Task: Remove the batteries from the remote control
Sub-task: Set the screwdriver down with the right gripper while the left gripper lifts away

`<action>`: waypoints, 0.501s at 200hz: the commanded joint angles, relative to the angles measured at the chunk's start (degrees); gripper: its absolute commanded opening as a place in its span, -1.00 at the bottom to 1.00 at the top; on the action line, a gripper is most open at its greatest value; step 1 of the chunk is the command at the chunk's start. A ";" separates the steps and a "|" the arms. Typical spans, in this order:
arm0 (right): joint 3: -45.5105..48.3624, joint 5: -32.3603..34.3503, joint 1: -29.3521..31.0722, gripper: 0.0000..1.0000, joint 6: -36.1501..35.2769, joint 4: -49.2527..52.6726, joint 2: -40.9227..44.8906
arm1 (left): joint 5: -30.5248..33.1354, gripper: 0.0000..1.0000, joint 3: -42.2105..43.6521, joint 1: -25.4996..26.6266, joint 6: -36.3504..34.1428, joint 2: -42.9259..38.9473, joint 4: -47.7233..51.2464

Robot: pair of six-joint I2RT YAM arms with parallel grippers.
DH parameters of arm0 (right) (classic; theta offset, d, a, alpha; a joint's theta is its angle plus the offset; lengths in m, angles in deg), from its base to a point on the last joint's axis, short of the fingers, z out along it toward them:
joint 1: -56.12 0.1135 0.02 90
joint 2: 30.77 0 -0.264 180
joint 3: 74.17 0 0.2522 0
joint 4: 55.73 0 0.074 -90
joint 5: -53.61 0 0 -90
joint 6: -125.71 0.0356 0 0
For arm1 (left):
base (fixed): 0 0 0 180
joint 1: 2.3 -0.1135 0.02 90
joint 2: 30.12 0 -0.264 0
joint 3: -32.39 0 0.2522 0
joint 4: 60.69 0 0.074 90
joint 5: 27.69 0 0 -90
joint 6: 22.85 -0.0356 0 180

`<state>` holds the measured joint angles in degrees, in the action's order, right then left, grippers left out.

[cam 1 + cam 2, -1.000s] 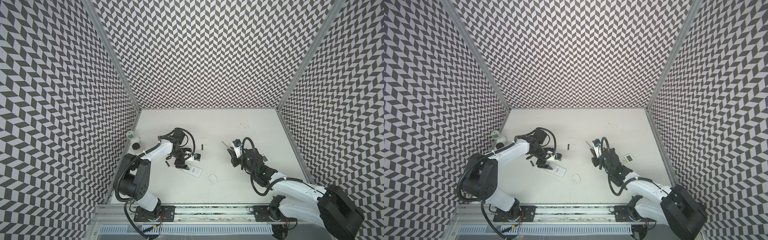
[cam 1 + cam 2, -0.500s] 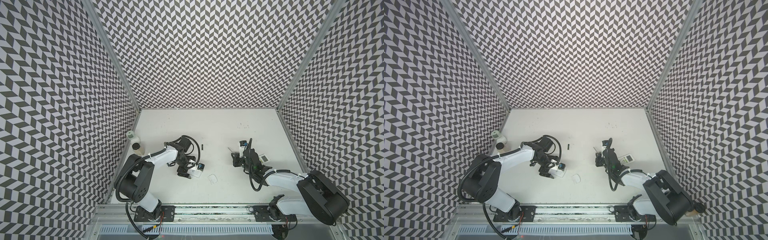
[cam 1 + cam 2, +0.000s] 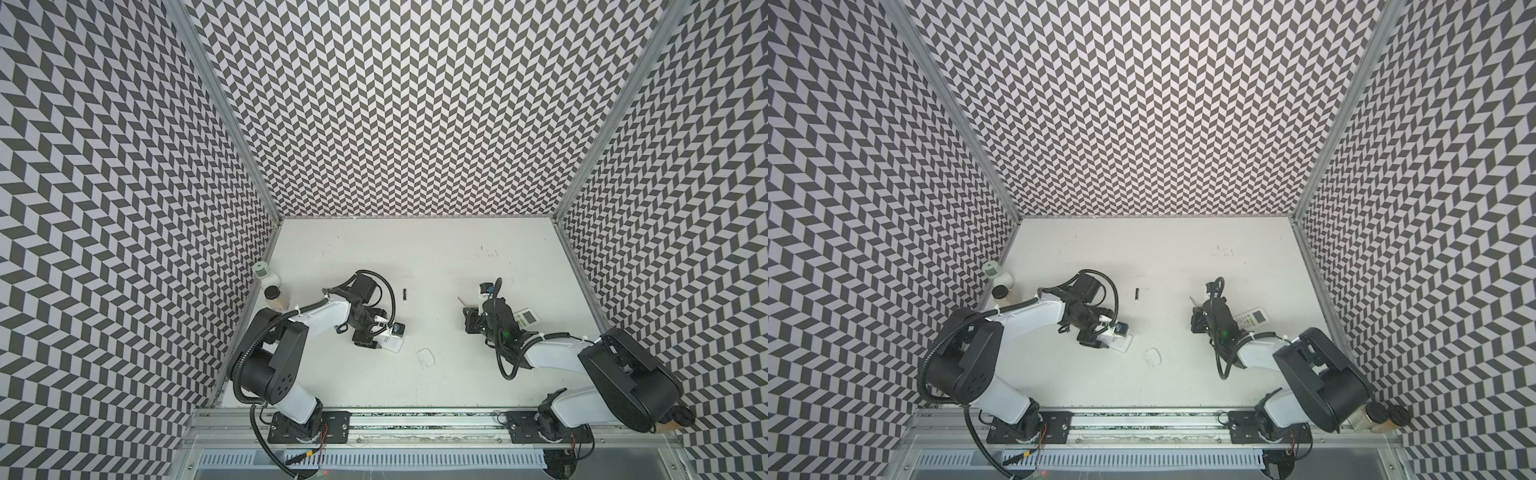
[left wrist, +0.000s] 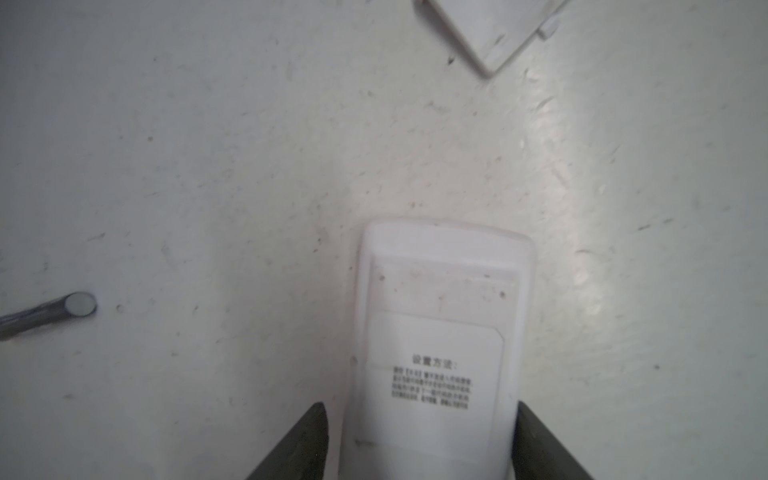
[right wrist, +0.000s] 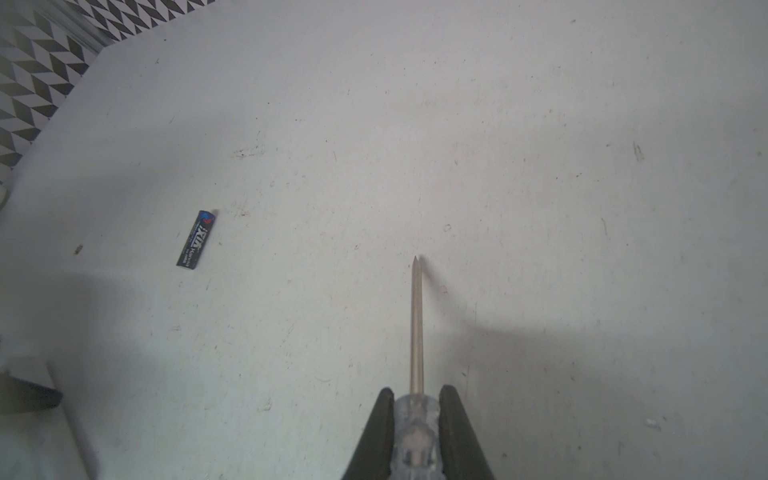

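White remote (image 4: pixel 440 332) is lying face down on the counter (image 3: pixel 415 249), label side up, over on the left half. The left gripper (image 4: pixel 420 405) is spread around its near end. One finger looks like it's right against the edge and the other is a hair off, so it's straddling rather than squeezing, far as I can tell. Can't see the battery bay, the arm covers it in both top views. The little battery cover (image 3: pixel 424 356) is off and sits on the counter near the remote's far end. One black battery (image 3: pixel 404 294) is lying loose on the counter behind the remote, roughly in the middle between the two arms and touching nothing. Over on the other side, the right gripper (image 5: pixel 415 399) is pinched on the clear handle of a screwdriver (image 5: pixel 417 328). The metal shaft sticks out ahead with the tip right down at the counter, though I can't tell if it actually touches. A second remote (image 3: pixel 527 328), buttons up, lies just beside the right arm, and two bottles (image 3: pixel 262 271) stand by the left wall.
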<state>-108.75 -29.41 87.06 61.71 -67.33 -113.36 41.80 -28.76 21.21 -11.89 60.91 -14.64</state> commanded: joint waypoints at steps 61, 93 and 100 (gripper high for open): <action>0.19 2.04 -0.53 -0.47 -0.60 3.61 -2.65 | 6.62 0.19 2.92 -2.20 15.64 0.60 -22.34; 0.31 2.35 -0.56 -0.41 -1.16 3.45 -1.88 | 13.00 0.19 0.82 -5.26 23.57 2.92 -29.64; -0.19 2.32 -0.57 -0.41 -1.07 4.32 -1.67 | 13.78 0.19 -0.67 -5.72 24.28 3.90 -28.47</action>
<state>-108.66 -28.16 86.73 60.64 -65.02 -115.24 50.12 -26.45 17.65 5.40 61.93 -37.28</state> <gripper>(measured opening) 0.292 0.594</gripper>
